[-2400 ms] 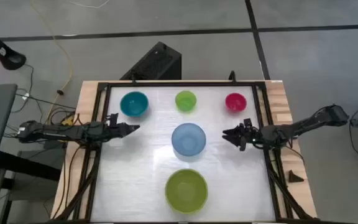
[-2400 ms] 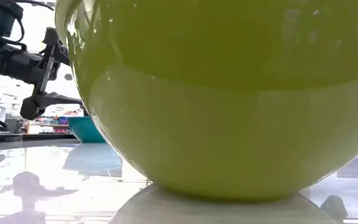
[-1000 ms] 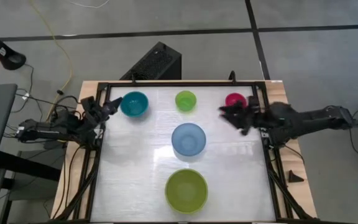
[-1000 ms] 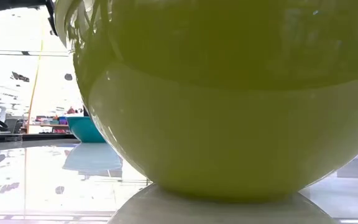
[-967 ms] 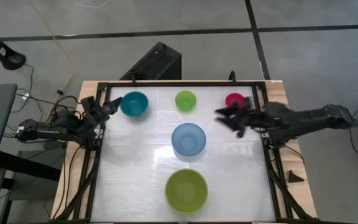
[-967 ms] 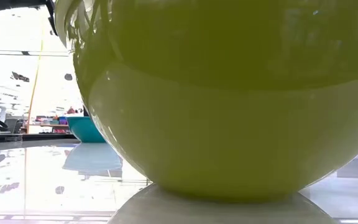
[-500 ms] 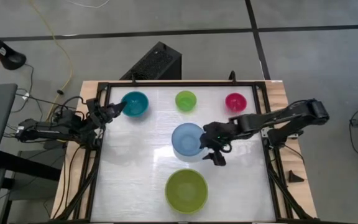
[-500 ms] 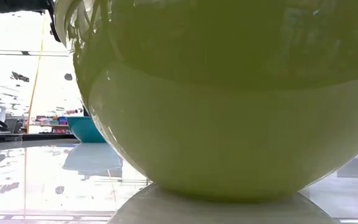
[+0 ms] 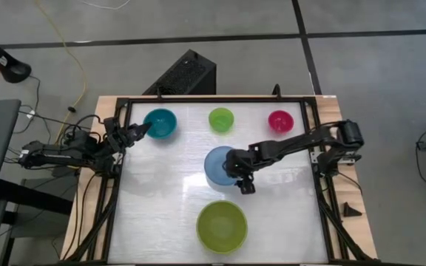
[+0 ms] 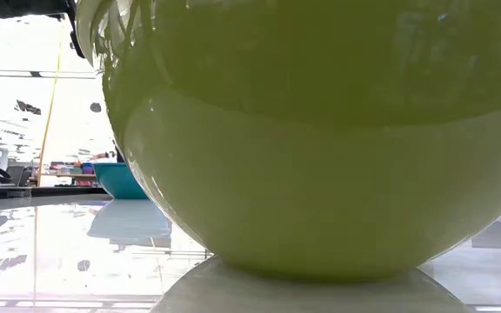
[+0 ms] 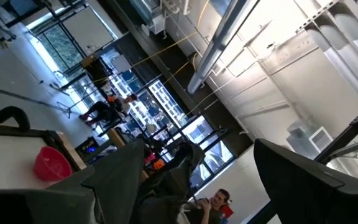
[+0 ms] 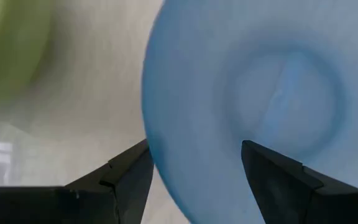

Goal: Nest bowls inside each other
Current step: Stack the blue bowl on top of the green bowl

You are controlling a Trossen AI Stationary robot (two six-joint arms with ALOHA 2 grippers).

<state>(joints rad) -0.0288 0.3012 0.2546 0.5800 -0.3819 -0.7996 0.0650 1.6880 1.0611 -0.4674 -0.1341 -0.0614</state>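
Five bowls stand upright on their bases on the white table. The teal bowl point(image 9: 160, 123), the small lime-green bowl point(image 9: 221, 119) and the magenta bowl point(image 9: 280, 120) line the far side. The light blue bowl point(image 9: 219, 165) is in the middle and the large olive-green bowl point(image 9: 222, 225) is near the front. My right gripper point(image 9: 240, 177) hangs open over the light blue bowl's right near rim point(image 12: 157, 155), pointing down, one finger over the inside and one over the table outside. My left gripper point(image 9: 135, 131) waits open at the left edge, beside the teal bowl.
A black frame point(image 9: 313, 148) borders the table on its left, right and far sides. In the low view the olive-green bowl point(image 10: 320, 139) fills most of the picture, with the teal bowl point(image 10: 120, 181) behind it. Bare table lies right of the two middle bowls.
My right gripper has swung from beside the magenta bowl at the right edge toward the table's middle and down, tipping from level to pointing steeply down over the light blue bowl's rim. It has stayed open. No bowl has moved.
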